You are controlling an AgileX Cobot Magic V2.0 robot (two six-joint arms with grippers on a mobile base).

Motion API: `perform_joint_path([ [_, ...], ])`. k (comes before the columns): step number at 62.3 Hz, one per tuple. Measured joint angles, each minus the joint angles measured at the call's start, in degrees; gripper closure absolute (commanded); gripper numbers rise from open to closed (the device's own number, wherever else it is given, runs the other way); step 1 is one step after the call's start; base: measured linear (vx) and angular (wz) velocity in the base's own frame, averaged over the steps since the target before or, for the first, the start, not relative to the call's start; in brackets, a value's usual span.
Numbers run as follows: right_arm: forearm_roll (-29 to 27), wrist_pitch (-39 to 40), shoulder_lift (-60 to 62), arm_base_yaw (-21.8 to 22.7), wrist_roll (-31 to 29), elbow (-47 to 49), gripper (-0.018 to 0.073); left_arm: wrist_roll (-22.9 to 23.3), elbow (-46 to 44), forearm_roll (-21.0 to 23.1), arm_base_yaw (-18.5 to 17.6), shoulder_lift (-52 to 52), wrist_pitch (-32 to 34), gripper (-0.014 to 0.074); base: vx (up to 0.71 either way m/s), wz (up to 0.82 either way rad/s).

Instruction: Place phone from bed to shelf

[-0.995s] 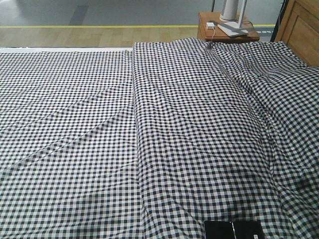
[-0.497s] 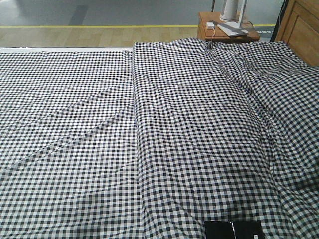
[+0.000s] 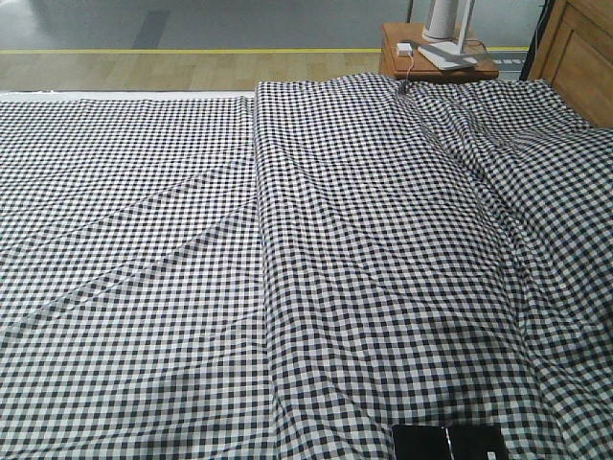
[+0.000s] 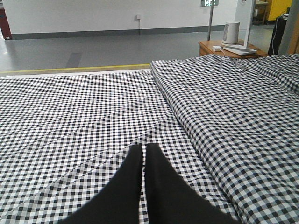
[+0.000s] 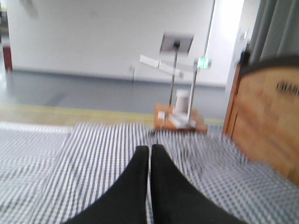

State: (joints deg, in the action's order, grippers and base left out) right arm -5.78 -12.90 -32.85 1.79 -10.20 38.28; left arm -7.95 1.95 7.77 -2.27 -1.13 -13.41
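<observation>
The phone (image 3: 448,444) lies flat at the near edge of the bed (image 3: 335,240), right of centre, exactly as a second ago, while the left gripper (image 4: 144,149) and the right gripper (image 5: 150,150) hover with jaws closed on nothing, so the pick-up appears not yet begun.

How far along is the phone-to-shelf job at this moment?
Done: nothing yet; the phone lies on the bed at the front view's bottom edge. In hand: nothing; the left hand and right hand each show fingers closed together, empty, above the bed. Left: grasp the phone, lift it, carry it to the shelf, which no view shows.
</observation>
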Motion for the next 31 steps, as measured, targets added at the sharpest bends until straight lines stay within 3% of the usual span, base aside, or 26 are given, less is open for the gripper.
perform_joint_path([
  [8,0.00,-4.93,-5.61,0.00,0.00,0.05,0.0482,0.00,0.00,0.00,0.00,0.00,0.00,0.0596,0.00,0.00],
  [14,0.00,-6.60,-8.38,0.00,0.00,0.05,0.0374,0.00,0.00,0.00,0.00,0.00,0.00,0.0596,0.00,0.00],
  [31,0.00,-7.21,-9.71,0.00,0.25,0.05,-0.0137,0.00,0.00,0.00,0.00,0.00,0.00,0.0596,0.00,0.00],
])
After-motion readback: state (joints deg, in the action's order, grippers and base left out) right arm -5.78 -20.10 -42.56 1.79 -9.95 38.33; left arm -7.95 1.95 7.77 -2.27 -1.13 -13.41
